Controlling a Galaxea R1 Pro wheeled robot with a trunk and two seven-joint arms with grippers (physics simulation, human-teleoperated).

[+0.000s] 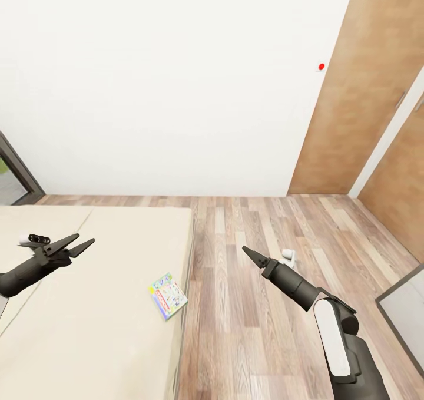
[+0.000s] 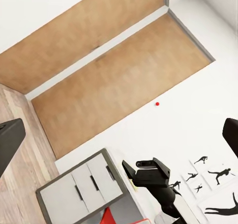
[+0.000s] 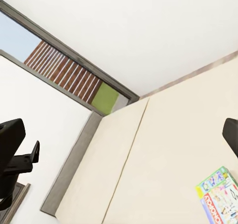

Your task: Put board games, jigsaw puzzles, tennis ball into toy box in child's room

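The robot faces the corner of the child's room, where a white wall (image 1: 165,82) meets the wood-plank floor (image 1: 265,329) and wooden doors (image 1: 359,93) stand to the right. The left gripper (image 1: 79,244) hangs above the bed (image 1: 88,329), its two dark fingers spread apart in a narrow V with nothing between them. The right gripper (image 1: 247,251) is held out over the floor, just beside the bed's edge; from the head camera its fingers look like a single point, while its own wrist view shows the fingertips (image 3: 11,135) at opposite edges of the picture, so they stand apart and hold nothing. One board game (image 1: 168,296), with a pale green cover and a red stripe of lettering, lies flat on the cream cover near the bed's edge, between the two grippers and nearer the robot than either, touching neither. The right wrist view shows the same box (image 3: 220,196) on the bed. The small white object (image 1: 288,257) at the right gripper is its wrist camera.
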